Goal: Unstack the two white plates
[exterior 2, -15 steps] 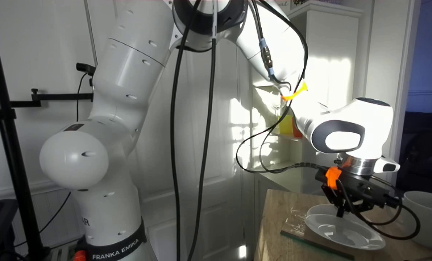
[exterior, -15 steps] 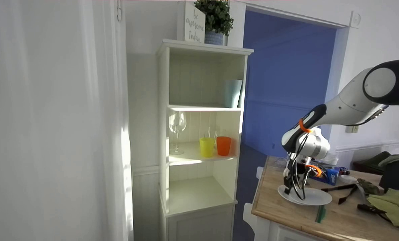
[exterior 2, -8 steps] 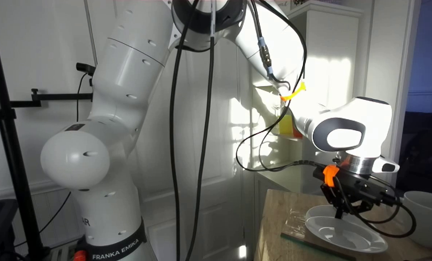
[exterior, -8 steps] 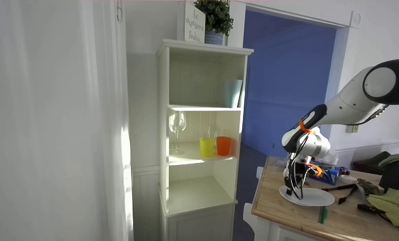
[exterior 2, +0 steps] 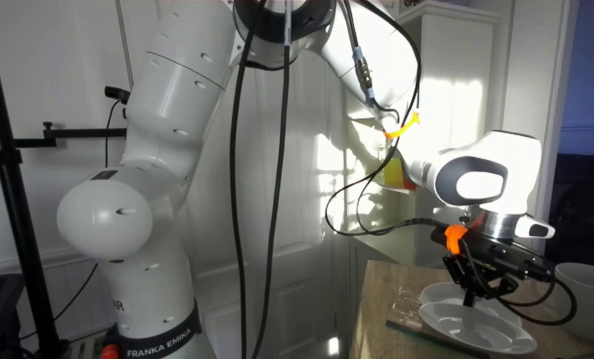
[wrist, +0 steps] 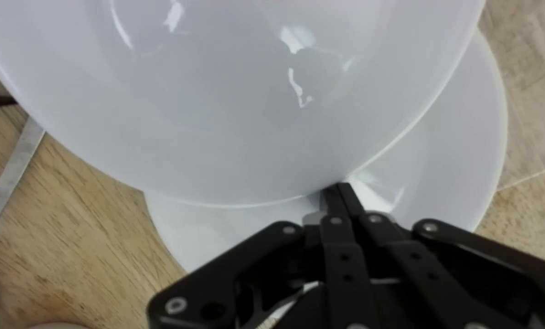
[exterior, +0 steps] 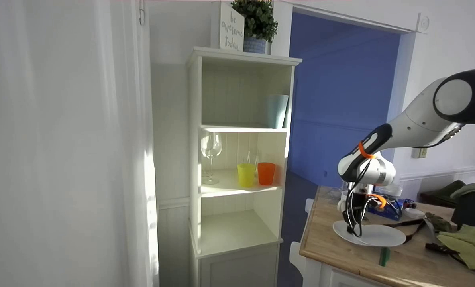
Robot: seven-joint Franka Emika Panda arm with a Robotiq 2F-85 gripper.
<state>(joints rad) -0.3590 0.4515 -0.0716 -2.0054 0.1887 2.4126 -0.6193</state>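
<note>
Two white plates lie overlapped on the wooden counter. The upper plate shows in both exterior views (exterior: 384, 236) (exterior 2: 476, 330) and fills the upper part of the wrist view (wrist: 208, 114). It is shifted off the lower plate (exterior: 342, 230), whose exposed part also shows in an exterior view (exterior 2: 439, 293) and in the wrist view (wrist: 464, 137). My gripper (wrist: 339, 186) has its fingers together, with the tips against the upper plate's near rim and above the lower plate. It also shows in both exterior views (exterior: 350, 230) (exterior 2: 468, 301). No plate edge shows between the fingers.
Dark-handled utensils (exterior: 415, 227) lie close beside the upper plate. A blue box (exterior: 387, 210), a green cloth (exterior: 468, 243) and a green-edged clear bag (exterior: 384, 256) are on the counter. A white bin (exterior 2: 588, 299) stands beside the gripper cables.
The upper plate has slid off the lower one, rightward in one exterior view and toward the camera in the other, and more of the lower plate shows. My gripper has moved the same way, at the upper plate's rim.
</note>
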